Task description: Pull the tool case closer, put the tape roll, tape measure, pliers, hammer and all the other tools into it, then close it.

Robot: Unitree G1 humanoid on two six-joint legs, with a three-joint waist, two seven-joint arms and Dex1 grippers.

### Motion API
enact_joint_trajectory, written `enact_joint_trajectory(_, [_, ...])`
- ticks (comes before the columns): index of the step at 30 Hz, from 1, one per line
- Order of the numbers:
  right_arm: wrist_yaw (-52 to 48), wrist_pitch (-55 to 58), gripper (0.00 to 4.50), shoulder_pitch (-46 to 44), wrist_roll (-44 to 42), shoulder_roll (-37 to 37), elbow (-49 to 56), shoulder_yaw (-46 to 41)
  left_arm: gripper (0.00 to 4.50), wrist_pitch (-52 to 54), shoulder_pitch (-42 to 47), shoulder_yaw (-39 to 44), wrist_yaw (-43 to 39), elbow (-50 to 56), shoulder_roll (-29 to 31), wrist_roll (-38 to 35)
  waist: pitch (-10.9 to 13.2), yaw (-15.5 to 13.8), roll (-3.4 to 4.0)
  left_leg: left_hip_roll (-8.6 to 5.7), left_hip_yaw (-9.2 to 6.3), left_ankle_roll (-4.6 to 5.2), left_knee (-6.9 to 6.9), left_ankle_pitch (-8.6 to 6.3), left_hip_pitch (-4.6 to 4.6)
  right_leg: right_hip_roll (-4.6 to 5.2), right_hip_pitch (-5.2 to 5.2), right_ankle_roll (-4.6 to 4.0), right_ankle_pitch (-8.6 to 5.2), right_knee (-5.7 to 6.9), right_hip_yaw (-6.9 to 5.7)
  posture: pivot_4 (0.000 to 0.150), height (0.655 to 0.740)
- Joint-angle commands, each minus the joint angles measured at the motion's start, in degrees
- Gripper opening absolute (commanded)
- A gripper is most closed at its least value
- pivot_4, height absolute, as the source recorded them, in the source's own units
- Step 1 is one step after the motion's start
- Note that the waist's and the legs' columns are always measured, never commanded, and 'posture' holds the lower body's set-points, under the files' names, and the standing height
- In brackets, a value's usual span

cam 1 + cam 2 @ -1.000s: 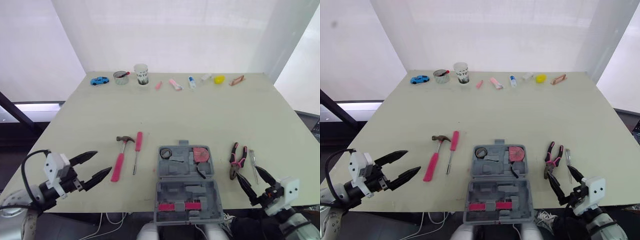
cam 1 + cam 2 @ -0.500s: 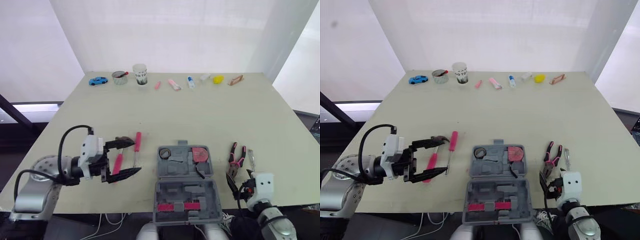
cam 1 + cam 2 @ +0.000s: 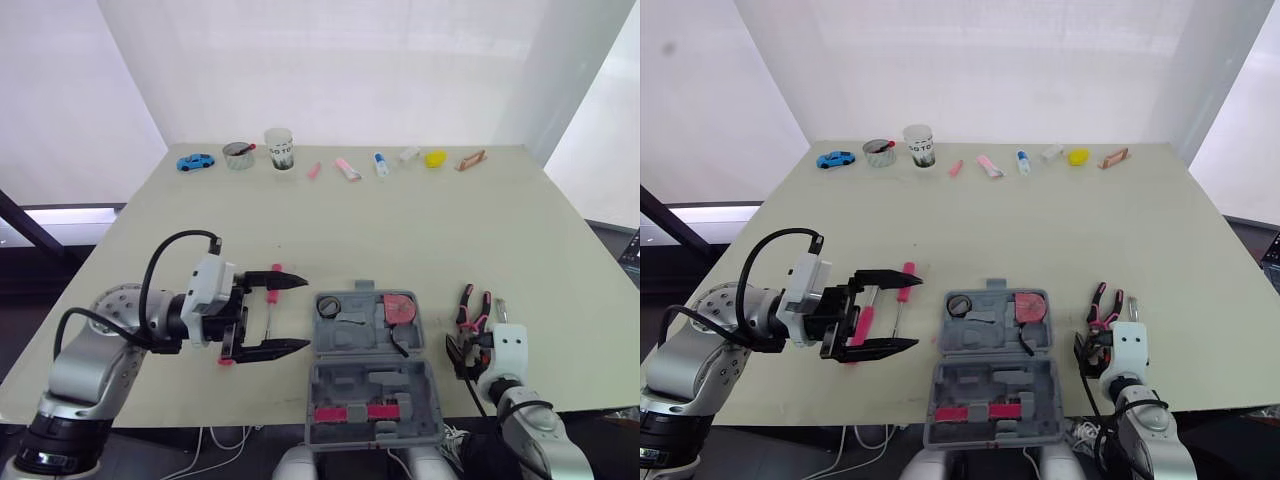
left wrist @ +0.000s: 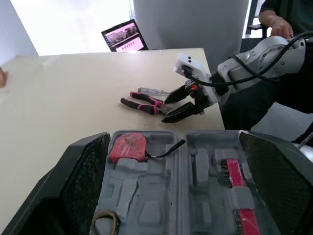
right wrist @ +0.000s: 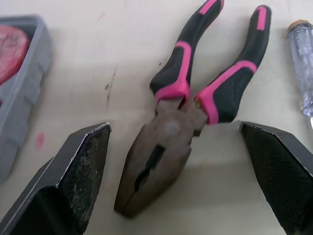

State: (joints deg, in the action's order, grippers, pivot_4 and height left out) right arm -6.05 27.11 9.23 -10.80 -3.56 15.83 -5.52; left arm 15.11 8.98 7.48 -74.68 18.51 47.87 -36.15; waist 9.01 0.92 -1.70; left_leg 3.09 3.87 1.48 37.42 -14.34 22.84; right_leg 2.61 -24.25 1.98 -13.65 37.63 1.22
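Note:
The grey tool case (image 3: 372, 372) lies open at the front edge of the table. A tape roll (image 3: 328, 305) and a red tape measure (image 3: 402, 307) sit in its far half, and pink bits (image 3: 352, 412) in its near half. My left gripper (image 3: 305, 314) is open just left of the case, above the pink-handled hammer (image 3: 862, 325) and the pink screwdriver (image 3: 902, 293). It partly hides both. The pink and black pliers (image 5: 195, 83) lie right of the case. My right gripper (image 5: 181, 196) is open, its fingers on either side of the pliers' head.
A clear tester screwdriver (image 3: 500, 310) lies right of the pliers. Along the far edge stand a blue toy car (image 3: 196, 161), a tin (image 3: 240, 154), a cup (image 3: 279, 148), a yellow object (image 3: 436, 158) and several small items. A laptop (image 4: 124, 36) and a person's hand (image 4: 279, 24) are beyond the table.
My left arm has swung in from the front left corner, over the hammer and screwdriver, toward the case. My right gripper has moved forward to the pliers' head.

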Motion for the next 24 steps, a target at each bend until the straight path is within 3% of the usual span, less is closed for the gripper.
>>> enact_joint_trajectory(1, [1.0, 0.6, 4.46, -0.7, -0.2, 0.1, -0.4, -0.6, 4.5, 0.1, 0.7, -0.5, -0.3, 2.0, -0.2, -0.9, 0.0, 0.0, 0.0, 0.0, 0.0, 0.0, 0.0, 0.0, 0.0, 0.0, 0.0, 0.0, 0.0, 0.0, 0.0, 0.15, 0.74])
enact_joint_trajectory(2, [1.2, 0.9, 4.46, -0.8, 0.5, -0.2, -0.6, -0.3, 4.5, 0.1, 0.7, -0.7, -0.6, 2.2, -0.3, -1.1, 0.0, 0.0, -0.01, 0.0, 0.01, 0.0, 0.01, 0.0, 0.0, 0.0, 0.0, 0.0, 0.0, 0.0, 0.02, 0.15, 0.74])
enact_joint_trajectory(7, [2.6, 1.4, 2.28, -0.5, 2.0, -0.4, -1.1, 0.2, 4.5, 0.0, 1.1, -1.2, -1.1, 2.1, -0.4, -1.1, 0.0, 0.0, -0.04, 0.0, 0.02, 0.0, 0.03, 0.0, -0.01, 0.0, 0.0, 0.0, 0.0, 0.01, 0.04, 0.15, 0.74])
enact_joint_trajectory(9, [2.5, 1.2, 1.16, -0.6, 2.4, -0.6, -1.3, 0.5, 4.5, 0.1, 1.5, -1.5, -1.2, 2.0, -0.6, -1.1, 0.0, 0.1, -0.04, 0.01, 0.02, 0.0, 0.02, 0.0, -0.02, -0.04, 0.01, 0.0, 0.0, 0.02, 0.04, 0.15, 0.74])
enact_joint_trajectory(10, [2.5, 1.2, 0.97, -0.6, 2.4, -0.6, -1.4, 0.5, 4.5, 0.2, 1.7, -1.7, -1.2, 2.0, -0.8, -1.1, 0.0, 0.1, -0.04, 0.02, 0.01, 0.0, 0.02, 0.0, -0.03, -0.05, 0.0, 0.0, 0.0, 0.03, 0.04, 0.15, 0.74])
enact_joint_trajectory(19, [0.9, -0.6, 0.97, -0.8, 3.3, -2.0, -2.4, 1.3, 4.5, 0.5, 2.6, -1.8, -1.4, 1.5, -1.4, -0.9, 0.0, 0.2, -0.05, 0.02, 0.02, 0.0, 0.03, 0.0, -0.05, -0.09, 0.01, 0.0, 0.0, 0.06, 0.09, 0.15, 0.74])
enact_joint_trajectory(24, [-5.6, -5.7, 0.97, -1.0, 1.4, -4.9, -1.3, 2.4, 4.5, -0.5, 1.6, -1.8, -2.1, 1.4, -1.1, -0.1, 0.0, 0.2, -0.05, 0.02, 0.03, 0.0, 0.04, 0.01, -0.07, -0.1, 0.01, 0.01, 0.0, 0.07, 0.1, 0.15, 0.74])
